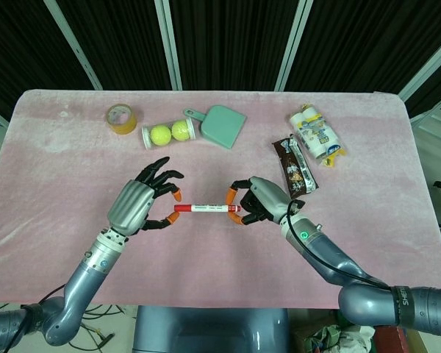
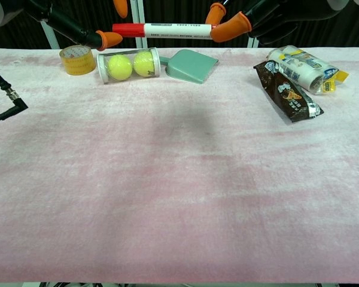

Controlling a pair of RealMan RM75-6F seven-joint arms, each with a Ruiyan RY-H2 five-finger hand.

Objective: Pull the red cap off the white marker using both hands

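Red-capped slim marker (image 1: 206,208) pinched by right robot hand (image 1: 259,200); left robot hand (image 1: 141,204) moving in to take its capped end (fingers still open).

Only partial white lettering "SHE" on the right forearm's dark band (image 1: 402,297).

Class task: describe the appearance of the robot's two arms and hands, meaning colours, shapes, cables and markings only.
Both arms are smooth blue-grey tubes. The left hand and right hand have silver-grey backs, black fingers and orange fingertip caps. A black cable loops at the right wrist, near a green dot; white lettering marks that arm.
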